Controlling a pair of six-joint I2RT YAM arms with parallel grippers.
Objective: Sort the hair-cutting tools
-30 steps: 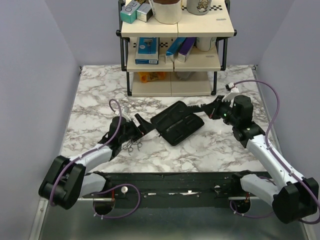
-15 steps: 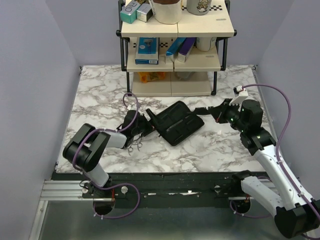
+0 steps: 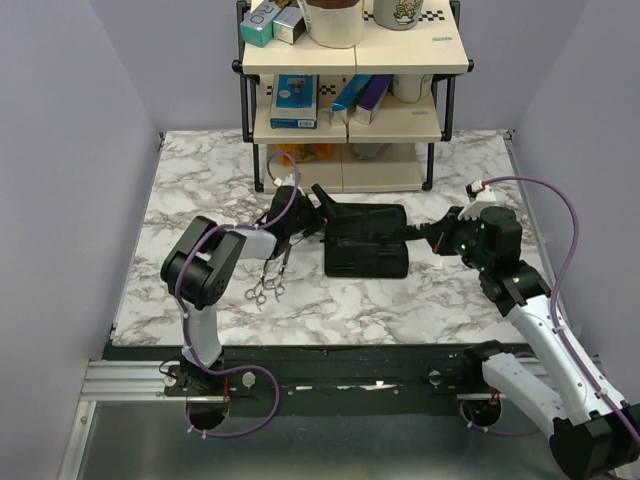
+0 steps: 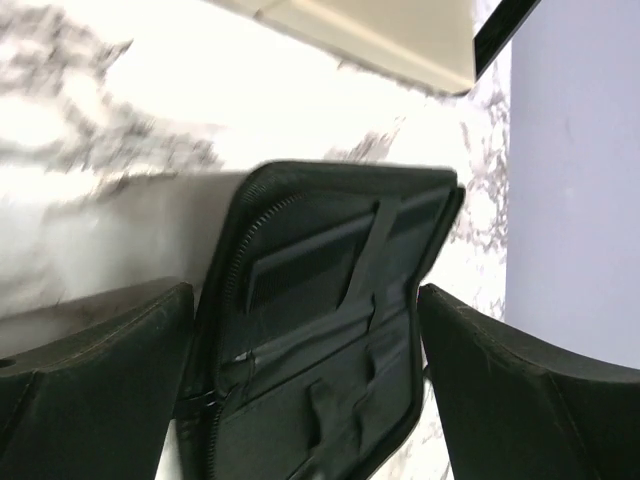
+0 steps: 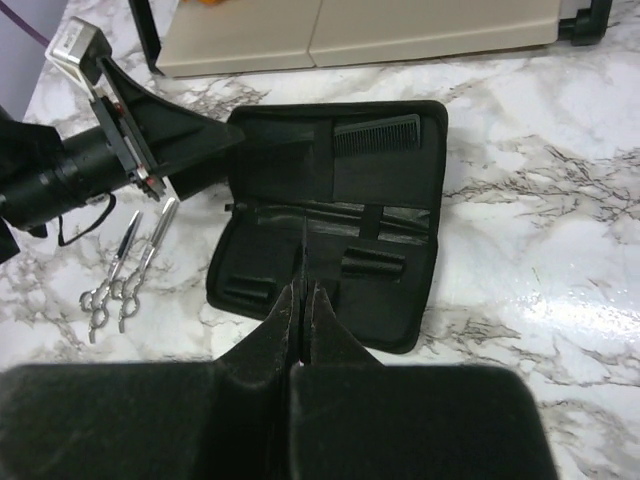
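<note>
Pouch (image 3: 366, 242) open flat on marble table (image 3: 190, 200), in front of rack (image 3: 440, 60) w/ blue box (image 3: 294, 100), purple box (image 3: 372, 95), mugs (image 3: 335, 25).

The left arm (image 3: 205, 270) and right arm (image 3: 532, 312) share one build: pale grey-white link shells between bulky black joint housings. A purple cable (image 3: 577, 240) arcs off the right arm from a small white plug (image 3: 478, 187), and the left arm carries a similar purple loop. The left gripper (image 4: 305, 380) has broad matte black wedge fingers (image 4: 95, 380), with a silver screwed bracket (image 5: 78, 45) behind them. The right gripper (image 5: 303, 300) is black and tapers to thin tips.
</note>
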